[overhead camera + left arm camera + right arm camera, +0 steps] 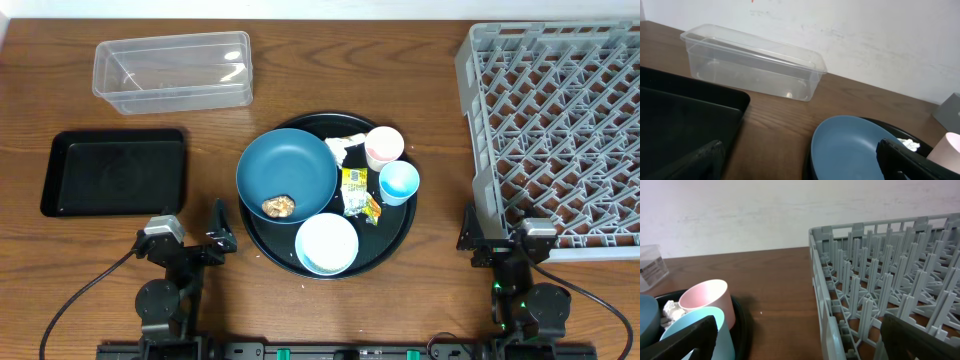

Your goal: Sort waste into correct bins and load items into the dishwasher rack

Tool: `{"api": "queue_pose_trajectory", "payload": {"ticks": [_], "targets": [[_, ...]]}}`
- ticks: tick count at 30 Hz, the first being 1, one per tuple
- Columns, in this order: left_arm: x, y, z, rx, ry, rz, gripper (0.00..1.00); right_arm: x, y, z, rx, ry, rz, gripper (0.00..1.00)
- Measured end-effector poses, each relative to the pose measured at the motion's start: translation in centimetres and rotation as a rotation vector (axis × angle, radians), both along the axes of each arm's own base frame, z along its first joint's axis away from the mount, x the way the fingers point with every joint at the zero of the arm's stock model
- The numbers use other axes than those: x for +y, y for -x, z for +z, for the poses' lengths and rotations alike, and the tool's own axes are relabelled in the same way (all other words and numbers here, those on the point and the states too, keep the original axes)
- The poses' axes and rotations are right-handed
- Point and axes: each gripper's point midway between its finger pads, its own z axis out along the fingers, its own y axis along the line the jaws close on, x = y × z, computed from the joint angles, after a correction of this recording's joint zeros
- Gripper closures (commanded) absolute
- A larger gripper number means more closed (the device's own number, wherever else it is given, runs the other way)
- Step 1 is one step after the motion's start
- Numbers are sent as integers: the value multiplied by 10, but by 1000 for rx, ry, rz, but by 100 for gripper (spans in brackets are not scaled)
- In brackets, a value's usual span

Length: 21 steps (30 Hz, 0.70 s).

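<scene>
While both arms sat low at the near edge of the table (330, 60), bare wood lay open in a strip between the shallow black rectangular tray (115, 175) and the round black tray (398, 232), in another between the round tray and the dishwasher rack (478, 150), and in a wide band at the far side between the clear tub (172, 95) and the rack. The left gripper (193, 232) stood with its fingers spread wide and nothing between them, just beside the near right corner of the rectangular tray, with the dark-blue bowl (290, 165) ahead and to its right. The right gripper (503, 238) was likewise spread and empty at the rack's near left corner, whether touching it could not be told, with the light-blue cup (399, 182) and pink cup (384, 147) ahead to its left. On the round tray the dark-blue bowl held a small brown food lump (279, 206); the white bowl (327, 243) sat at the near rim, its contents too pale to make out; the two cups stood upright side by side; a crumpled white tissue (343, 147) and a yellow-green snack wrapper (357, 192) lay between bowls and cups. The tub's floor, the rectangular tray's floor and the rack's lattice showed bare.
</scene>
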Motion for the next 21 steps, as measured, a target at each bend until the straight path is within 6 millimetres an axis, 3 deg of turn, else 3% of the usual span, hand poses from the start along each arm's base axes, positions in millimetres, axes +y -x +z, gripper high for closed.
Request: {"api": "queue_pose_trajectory", "payload": {"ticks": [21], "targets": [[0,0,0,0,0,0,2,0,0,0,0,0,0,1]]}}
